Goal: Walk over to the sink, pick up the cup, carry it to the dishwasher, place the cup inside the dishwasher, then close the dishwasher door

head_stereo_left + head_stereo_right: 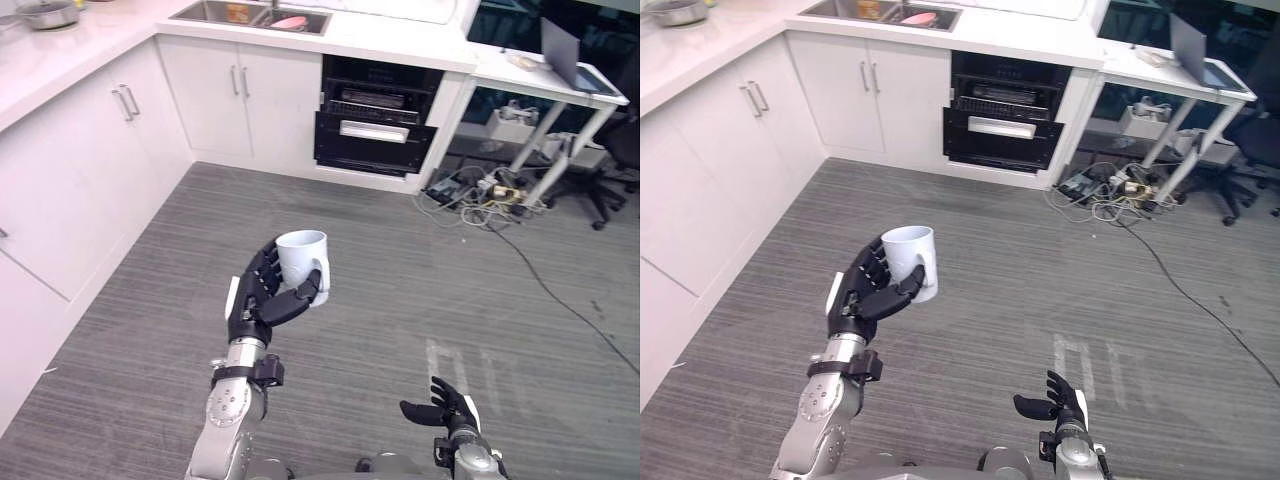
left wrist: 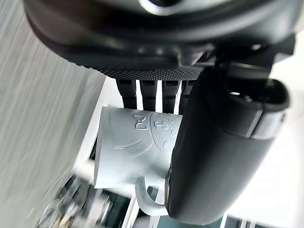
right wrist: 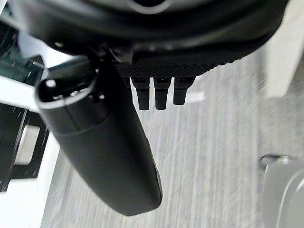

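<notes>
Left eye view: the white cup (image 1: 303,258) is held upright in the left hand (image 1: 262,300) above the floor (image 1: 400,290), well short of the dishwasher (image 1: 375,125), with the right hand (image 1: 445,408) farther from it. Left wrist view: that hand is seen curled round the cup. Right wrist view: the right hand is seen uncurled.

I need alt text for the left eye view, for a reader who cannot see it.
The robot's left hand holds a white cup above a grey floor. Ahead, a black dishwasher stands partly open beside white cabinets; the right hand is open and empty.
</notes>
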You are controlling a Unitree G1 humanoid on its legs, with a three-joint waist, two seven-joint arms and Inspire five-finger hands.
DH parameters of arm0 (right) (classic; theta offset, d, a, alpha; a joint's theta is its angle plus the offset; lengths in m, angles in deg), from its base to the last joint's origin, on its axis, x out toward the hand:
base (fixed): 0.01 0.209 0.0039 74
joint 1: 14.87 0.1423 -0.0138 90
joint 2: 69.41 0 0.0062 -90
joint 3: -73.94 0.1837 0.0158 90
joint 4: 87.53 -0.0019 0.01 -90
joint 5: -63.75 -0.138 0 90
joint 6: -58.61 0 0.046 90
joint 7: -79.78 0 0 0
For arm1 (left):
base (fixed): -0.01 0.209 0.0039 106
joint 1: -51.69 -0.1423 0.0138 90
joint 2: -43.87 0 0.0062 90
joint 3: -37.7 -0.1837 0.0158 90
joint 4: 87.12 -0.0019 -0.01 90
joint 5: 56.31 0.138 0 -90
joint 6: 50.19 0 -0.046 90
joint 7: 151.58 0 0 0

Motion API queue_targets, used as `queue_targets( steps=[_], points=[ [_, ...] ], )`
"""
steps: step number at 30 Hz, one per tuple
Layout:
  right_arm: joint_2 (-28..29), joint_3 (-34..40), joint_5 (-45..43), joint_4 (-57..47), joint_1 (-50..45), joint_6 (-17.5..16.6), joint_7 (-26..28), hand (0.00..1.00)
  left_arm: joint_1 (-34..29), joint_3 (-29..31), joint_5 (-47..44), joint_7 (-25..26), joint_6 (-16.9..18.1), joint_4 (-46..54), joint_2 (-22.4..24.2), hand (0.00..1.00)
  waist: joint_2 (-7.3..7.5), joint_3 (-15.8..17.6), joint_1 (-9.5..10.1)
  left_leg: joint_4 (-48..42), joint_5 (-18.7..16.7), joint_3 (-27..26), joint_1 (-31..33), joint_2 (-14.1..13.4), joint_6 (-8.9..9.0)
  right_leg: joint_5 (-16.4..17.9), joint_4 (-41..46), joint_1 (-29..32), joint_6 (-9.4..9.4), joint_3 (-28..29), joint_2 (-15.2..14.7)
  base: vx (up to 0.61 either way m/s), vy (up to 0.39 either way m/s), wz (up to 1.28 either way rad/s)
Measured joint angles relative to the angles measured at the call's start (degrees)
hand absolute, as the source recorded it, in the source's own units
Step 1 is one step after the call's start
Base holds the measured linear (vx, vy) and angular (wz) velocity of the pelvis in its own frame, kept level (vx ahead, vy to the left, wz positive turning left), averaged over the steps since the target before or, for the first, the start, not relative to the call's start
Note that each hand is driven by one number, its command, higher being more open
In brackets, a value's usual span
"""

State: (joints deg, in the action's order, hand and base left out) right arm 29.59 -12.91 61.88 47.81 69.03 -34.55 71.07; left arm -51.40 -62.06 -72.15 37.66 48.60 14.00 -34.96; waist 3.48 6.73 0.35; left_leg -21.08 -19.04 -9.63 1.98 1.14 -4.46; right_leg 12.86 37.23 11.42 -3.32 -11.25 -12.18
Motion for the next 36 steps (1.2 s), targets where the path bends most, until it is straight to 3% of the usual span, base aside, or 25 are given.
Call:
queue_targets(
  steps=[1,2,4,6,9,10,11,12,13,14,15,16,18,21,23,24,25,26,27,28,30,32,33,34,36],
  points=[
    [0.13,-0.47,0.31,-0.01,-0.17,0.07,0.09,0.90,-0.23,0.27,0.00,0.19,0.19,0.73,-0.24,0.30,0.27,0.81,0.01,-0.13,-0.97,1.45,-2.49,0.59,-0.87,-0.58,8.03,2.60,1.33,1.45,-0.30,0.30,0.131,0.43],
    [0.26,-0.58,0.42,-0.07,-0.51,0.11,0.14,0.90,-0.50,0.25,0.00,0.25,0.41,0.83,-0.55,0.30,-0.38,1.13,-0.06,-0.25,-1.95,2.46,-3.73,0.39,-1.06,1.39,9.56,3.44,0.92,2.06,0.73,0.30,0.072,0.60],
    [0.25,-0.91,0.62,-1.60,-1.19,0.00,0.12,0.90,-0.34,0.19,-0.01,0.24,0.73,0.99,-0.76,0.30,-0.34,1.20,-0.79,-0.23,-3.52,5.41,-4.83,0.18,-1.35,3.60,7.77,6.38,1.06,2.68,3.74,0.35,0.013,0.75],
    [-0.08,-0.38,0.98,-2.70,-1.29,0.01,0.05,0.90,-0.14,-1.09,-0.03,0.20,0.79,0.71,-0.72,0.30,-1.30,1.91,-3.07,0.98,-4.37,10.86,-6.63,-0.71,-0.46,2.15,-1.77,11.17,-0.13,5.40,8.79,0.55,-0.056,1.28],
    [-0.78,0.51,1.05,-4.08,-2.20,0.02,-0.05,0.90,0.67,-3.15,-0.02,0.12,0.78,-0.40,-0.58,0.30,-1.79,2.35,-4.28,4.23,-5.09,15.38,-11.28,-1.08,1.20,-6.33,-15.20,13.68,0.06,7.91,11.15,0.57,-0.117,1.10],
    [-1.68,0.52,1.07,-5.08,-3.34,0.05,-0.09,0.90,1.25,-4.86,-0.01,-0.22,0.77,-1.80,-0.48,0.30,-1.96,2.13,-5.25,3.58,-5.75,18.06,-13.49,-1.00,2.43,-18.36,-18.44,11.81,0.45,9.57,10.87,0.66,-0.161,1.09],
    [-2.80,0.61,1.10,-5.30,-3.30,0.09,-0.10,0.90,1.85,-5.72,-0.02,-0.52,0.63,-2.99,0.28,0.30,-4.18,2.50,-4.87,2.74,-5.88,18.38,-14.18,-2.30,2.70,-16.85,-16.29,11.45,0.30,7.98,11.41,0.78,-0.192,1.03],
    [-3.29,0.85,1.19,-5.71,-2.81,0.19,-0.02,0.90,2.14,-6.90,0.00,-0.68,0.27,-3.08,0.81,0.30,-5.77,2.60,-4.25,0.04,-3.91,17.62,-13.80,-3.62,6.12,-13.39,-13.64,10.79,1.20,6.62,11.50,0.61,-0.153,0.54],
    [-2.84,0.81,1.18,-6.62,-2.47,0.46,0.09,0.90,2.61,-7.64,-0.02,-0.81,0.14,-3.57,1.49,0.30,-6.21,2.60,-4.38,-5.93,-0.23,14.57,-11.95,-4.35,10.53,-10.69,-13.07,8.37,1.59,4.66,11.22,0.60,-0.190,0.54],
    [-2.54,0.70,1.16,-7.79,-2.89,0.52,0.23,0.90,2.68,-7.79,-0.02,-0.91,-0.03,-3.77,2.15,0.30,-6.30,2.65,-4.25,-10.63,2.44,12.04,-10.67,-5.31,11.71,-9.80,-13.57,6.36,2.01,3.54,11.26,0.48,-0.165,0.48],
    [-2.26,0.13,1.15,-10.22,-3.86,0.50,0.26,0.90,2.58,-7.75,-0.02,-0.92,-0.15,-3.84,3.29,0.30,-6.52,2.79,-4.07,-19.58,8.71,7.65,-7.91,-7.74,12.16,-8.85,-15.14,2.42,2.75,2.92,11.77,0.47,-0.150,0.24],
    [-1.60,-0.49,1.00,-13.54,-4.91,0.28,0.03,0.90,2.65,-7.67,-0.05,-1.12,-0.13,-3.53,3.81,0.30,-6.36,2.89,-2.97,-31.19,13.87,1.78,-3.74,-12.60,10.74,-7.60,-18.87,-3.06,3.36,3.37,12.81,0.56,-0.147,0.16],
    [-0.29,-0.35,0.79,-15.57,-5.06,-0.28,-0.62,0.90,2.67,-8.29,-0.35,-2.37,0.11,-1.72,4.23,0.30,-6.02,3.11,-1.59,-43.94,8.70,-4.57,5.03,-18.52,7.42,-6.69,-24.75,-10.51,4.21,3.28,14.21,0.55,-0.127,0.07],
    [-0.24,-0.06,0.53,-13.67,-2.89,-0.47,-0.73,0.90,2.83,-8.50,-1.20,-3.15,0.37,-1.82,4.30,0.30,-5.35,3.30,-0.20,-39.73,2.95,-10.57,13.58,-20.97,5.52,-6.56,-30.62,-17.34,3.89,3.97,13.28,0.49,-0.012,-0.08],
    [-0.32,0.04,-0.36,-10.73,-0.99,-0.54,-1.07,0.90,2.66,-7.88,-1.22,-3.05,0.37,-2.05,3.56,0.30,-4.71,3.60,0.66,-25.13,2.54,-11.07,15.83,-18.08,6.12,-5.26,-31.66,-19.87,2.02,5.57,10.96,0.37,0.123,-0.33],
    [-0.53,-0.04,-0.70,-9.30,-0.10,-0.51,-1.28,0.90,2.60,-7.70,-1.21,-3.01,0.36,-2.25,3.27,0.30,-4.49,3.72,0.78,-13.07,4.97,-8.83,16.32,-14.80,6.67,-3.93,-31.63,-21.05,0.89,6.34,9.10,0.40,0.215,-0.34],
    [-0.77,-0.15,-0.79,-8.05,-0.09,-0.50,-1.28,0.90,2.45,-7.70,-1.20,-2.99,0.36,-2.32,3.26,0.30,-4.56,3.69,0.81,-1.69,9.90,-4.55,16.29,-12.03,7.14,-2.41,-31.63,-22.24,-0.75,7.26,7.80,0.40,0.240,-0.34],
    [-0.79,-0.20,-0.79,-7.40,-0.12,-0.44,-1.27,0.90,2.39,-7.74,-1.17,-2.94,0.36,-2.34,3.26,0.30,-4.67,3.64,0.81,2.95,14.15,-2.40,15.80,-11.13,7.82,-1.55,-31.56,-22.84,-1.59,7.81,7.57,0.41,0.276,-0.47],
    [-0.21,-0.24,-0.79,-6.21,-0.20,-0.09,-1.29,0.90,2.17,-7.90,-1.15,-2.80,0.34,-2.66,2.99,0.30,-4.31,3.66,0.94,4.89,22.28,-1.24,13.45,-9.48,5.62,0.10,-31.35,-24.30,-2.56,9.20,6.66,0.41,0.285,-0.28],
    [1.09,-0.32,-0.81,-5.88,-0.47,-0.02,-1.24,0.90,2.45,-7.60,-1.14,-2.12,0.23,-2.68,2.17,0.30,-2.13,3.62,-0.11,2.11,18.91,-1.64,14.17,-8.07,4.82,0.59,-30.31,-24.28,-2.36,9.70,4.86,0.40,0.270,-0.15],
    [1.13,-0.19,-0.78,-6.06,-1.37,-0.01,-1.30,0.90,2.78,-7.82,-1.06,-1.93,-0.22,-2.68,1.94,0.30,-1.69,3.77,-0.19,-5.46,12.98,-1.50,16.09,-8.11,3.96,0.74,-24.48,-22.68,-2.56,11.20,4.09,0.41,0.279,-0.04],
    [1.26,-0.13,-0.78,-6.06,-1.34,0.02,-1.61,0.90,2.65,-7.92,-0.96,-1.79,-0.41,-2.66,0.50,0.30,-0.83,3.71,-0.06,-7.97,8.15,-3.48,14.09,-8.13,3.54,1.19,-8.25,-16.18,-4.37,12.73,2.94,0.39,0.286,-0.40],
    [1.68,-0.20,-0.76,-6.11,-0.85,0.01,-1.63,0.90,2.67,-7.88,-0.93,-1.66,-0.42,-2.60,-1.29,0.30,0.76,3.81,0.07,-7.46,6.28,-5.48,11.06,-6.75,2.93,-2.20,5.80,-10.05,-9.67,13.19,0.19,0.38,0.209,-0.40],
    [1.88,-0.23,-0.73,-6.14,-0.63,0.01,-1.58,0.90,2.57,-7.89,-0.87,-1.58,-0.71,-2.62,-2.33,0.30,1.11,3.76,-0.40,-7.25,5.26,-6.27,8.78,-6.24,2.39,-2.74,13.38,-6.82,-10.41,12.78,-1.15,0.46,0.205,-0.40],
    [1.76,-1.80,-0.69,-6.51,-0.20,0.01,-1.35,0.90,2.15,-7.87,-0.33,-0.64,-0.91,-2.62,-2.96,0.30,1.15,3.65,-0.56,-2.84,4.06,-8.19,2.69,-5.34,1.85,-0.03,19.63,-1.40,-5.37,8.58,-1.91,0.41,0.122,-0.39]
  ],
)
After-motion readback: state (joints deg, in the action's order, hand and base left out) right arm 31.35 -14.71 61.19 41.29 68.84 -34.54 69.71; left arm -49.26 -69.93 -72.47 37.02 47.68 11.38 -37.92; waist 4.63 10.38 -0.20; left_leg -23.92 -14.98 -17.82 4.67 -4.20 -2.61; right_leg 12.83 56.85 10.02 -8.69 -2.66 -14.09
